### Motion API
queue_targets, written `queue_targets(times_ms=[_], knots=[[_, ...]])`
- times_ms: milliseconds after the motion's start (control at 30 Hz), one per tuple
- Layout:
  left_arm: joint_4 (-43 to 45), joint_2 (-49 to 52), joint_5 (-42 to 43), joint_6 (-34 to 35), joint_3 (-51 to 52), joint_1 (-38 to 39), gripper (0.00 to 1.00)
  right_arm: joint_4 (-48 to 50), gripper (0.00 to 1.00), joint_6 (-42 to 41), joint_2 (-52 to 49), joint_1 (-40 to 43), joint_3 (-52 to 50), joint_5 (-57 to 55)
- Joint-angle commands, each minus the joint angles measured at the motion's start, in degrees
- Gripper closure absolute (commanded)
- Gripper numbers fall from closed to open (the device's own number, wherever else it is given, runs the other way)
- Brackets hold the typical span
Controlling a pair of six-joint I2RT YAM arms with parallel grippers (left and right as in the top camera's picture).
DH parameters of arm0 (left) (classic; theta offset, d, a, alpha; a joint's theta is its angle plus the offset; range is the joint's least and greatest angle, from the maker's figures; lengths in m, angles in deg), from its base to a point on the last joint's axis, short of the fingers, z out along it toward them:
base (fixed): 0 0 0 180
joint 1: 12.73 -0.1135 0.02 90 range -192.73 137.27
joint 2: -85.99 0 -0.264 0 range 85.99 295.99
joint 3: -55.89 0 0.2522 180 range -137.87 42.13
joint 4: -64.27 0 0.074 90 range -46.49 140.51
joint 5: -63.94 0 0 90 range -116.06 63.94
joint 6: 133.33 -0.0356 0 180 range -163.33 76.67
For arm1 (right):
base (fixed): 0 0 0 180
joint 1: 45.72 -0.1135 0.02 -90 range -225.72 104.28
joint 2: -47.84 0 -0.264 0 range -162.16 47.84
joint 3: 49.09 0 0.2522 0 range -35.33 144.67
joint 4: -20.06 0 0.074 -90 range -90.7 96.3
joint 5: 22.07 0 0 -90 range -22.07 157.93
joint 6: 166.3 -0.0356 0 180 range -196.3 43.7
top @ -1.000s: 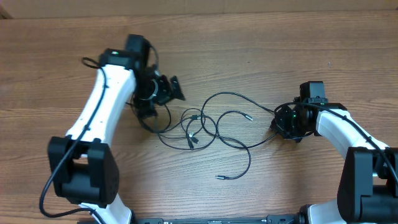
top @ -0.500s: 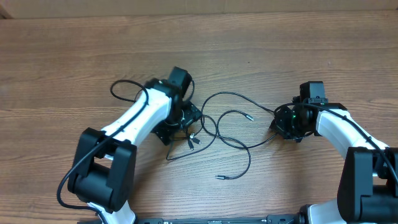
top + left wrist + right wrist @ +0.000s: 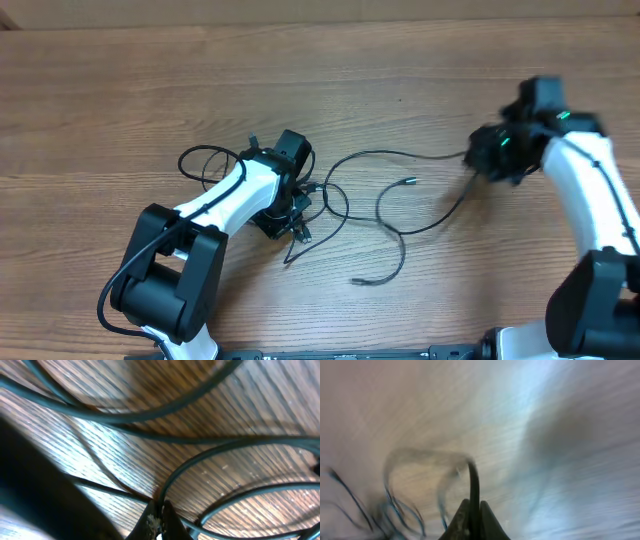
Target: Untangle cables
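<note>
On the wooden table (image 3: 100, 100) lie thin black cables (image 3: 345, 200), all looped over each other near the middle. The left tool (image 3: 290, 208) is down low, right on the messy knot at the left end of the cables. Up close from the left wrist, its fingertips (image 3: 150, 522) are pressed close together just above the wood, with cables curving all around them. I cannot tell if a cable is caught between them. The right tool (image 3: 492, 152) is far off to the right side and looks blurry from above. From the right wrist, its fingertips (image 3: 462, 522) are pinching one black cable that sticks up from between them. That cable runs from the right tool back toward the knot. Two loose cable ends lie on the table, one with a small plug (image 3: 408, 181) near the middle and one (image 3: 357, 283) closer to the front.
</note>
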Motion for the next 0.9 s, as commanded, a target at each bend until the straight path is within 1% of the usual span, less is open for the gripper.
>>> queue_targets(times_ms=[0,133,267,433,600,767,867], knots=[[-3.1,2.2,-12.1,0.3,2.3,-4.1,0.96,-3.5,0.96,1.2,0.5,5.2,11.0,-8.3],[-4.7,2.2,-17.3,-2.7,2.3,-8.4,0.96,-6.3,0.96,1.2,0.5,12.6,21.3,-12.7],[-5.3,2.2,-21.8,-5.3,2.3,-13.2,0.96,-5.0,0.96,1.0,0.5,19.9,26.4,-12.7],[-5.2,2.2,-23.5,-9.7,2.3,-20.8,0.96,-0.8,0.96,1.0,0.5,27.8,27.0,-12.7],[-5.2,2.2,-23.5,-12.3,2.3,-27.8,0.96,4.0,0.96,0.6,0.5,33.6,27.0,-12.7],[-5.2,2.2,-23.3,-14.3,2.3,-32.3,0.96,8.5,0.96,0.7,0.4,35.7,27.0,-12.8],[-5.3,2.2,-24.3,-15.2,2.3,-33.6,0.96,12.6,0.96,1.2,0.4,35.9,27.0,-15.4]])
